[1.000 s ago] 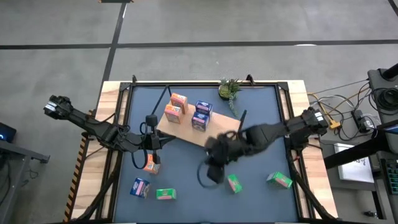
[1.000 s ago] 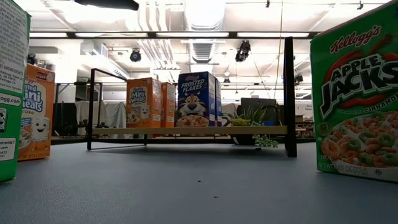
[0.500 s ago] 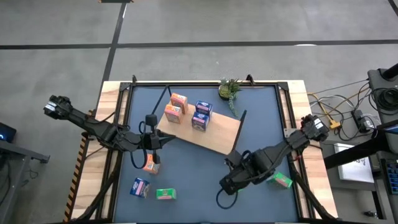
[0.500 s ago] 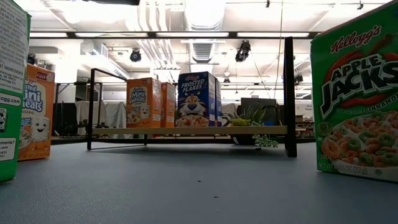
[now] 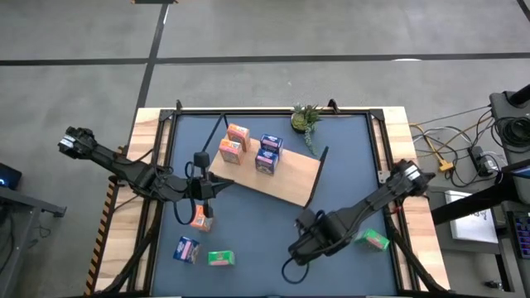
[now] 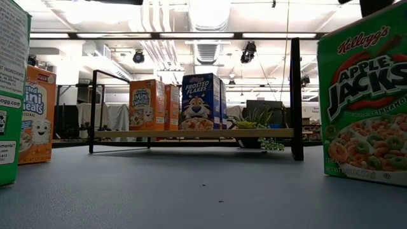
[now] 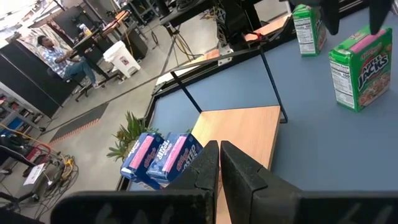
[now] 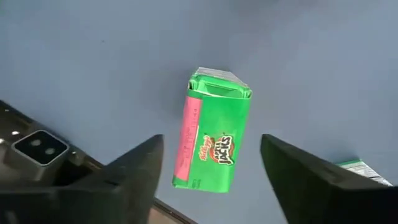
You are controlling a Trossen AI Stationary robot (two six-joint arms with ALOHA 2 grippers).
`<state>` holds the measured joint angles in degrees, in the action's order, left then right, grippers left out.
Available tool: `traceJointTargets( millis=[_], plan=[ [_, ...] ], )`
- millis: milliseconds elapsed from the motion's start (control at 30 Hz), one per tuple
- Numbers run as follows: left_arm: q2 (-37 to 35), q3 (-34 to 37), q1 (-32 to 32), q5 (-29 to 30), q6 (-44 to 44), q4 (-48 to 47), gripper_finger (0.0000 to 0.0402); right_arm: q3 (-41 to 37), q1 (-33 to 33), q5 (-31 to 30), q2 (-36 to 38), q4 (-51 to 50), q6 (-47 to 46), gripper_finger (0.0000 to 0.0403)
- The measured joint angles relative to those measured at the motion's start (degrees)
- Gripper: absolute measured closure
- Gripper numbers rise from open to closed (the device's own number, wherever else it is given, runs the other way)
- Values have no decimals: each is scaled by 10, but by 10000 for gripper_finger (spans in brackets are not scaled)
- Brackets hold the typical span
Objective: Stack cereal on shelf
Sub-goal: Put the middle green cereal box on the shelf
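Fingers [image 8: 130,171] of the right gripper [image 8: 211,168] stand wide apart and hold nothing; between them, lower centre of the right wrist frame, a green box [image 8: 214,137] stands upright on the blue counter [image 8: 93,62], top flap toward the camera. In the high view the right gripper [image 5: 308,242] sits at lower centre-right, above that box, with another green box [image 5: 373,240] just to its right.

The step in hand looks like picking up this green box. To do it well, I judge the gripper should drop straight down with the box centred in the gap, the fingers meeting its two broad printed faces, not its corners. It should close low enough to get a firm hold but clear of the counter, and lift before swinging toward the shelf [image 5: 286,178], so the box does not scrape or tip.

The shelf lies at centre in the high view, tilted across the counter, with two orange boxes [image 5: 234,142] and two blue boxes [image 5: 268,154] on its upper left half; its lower right half is bare wood. A plant [image 5: 305,118] stands just beyond its top edge.

The left gripper [image 7: 219,163], fingers nearly closed and empty, waits at centre-left in the high view. An orange box [image 5: 199,218] is just below it, with a blue box [image 5: 187,249] and a green one [image 5: 220,258] lower left.
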<state>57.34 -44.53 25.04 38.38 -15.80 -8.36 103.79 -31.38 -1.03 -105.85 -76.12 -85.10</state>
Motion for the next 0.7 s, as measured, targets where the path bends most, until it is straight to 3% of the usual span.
traceJointTargets(
  millis=[133,300,700],
  plan=[
    [0,0,0,0,1,0,402,0,0,1,-13,-3,-4,95],
    [0,0,0,0,4,0,402,0,0,0,-23,0,2,84],
    [0,0,0,0,13,0,402,0,2,11,-52,-1,23,188]
  ],
)
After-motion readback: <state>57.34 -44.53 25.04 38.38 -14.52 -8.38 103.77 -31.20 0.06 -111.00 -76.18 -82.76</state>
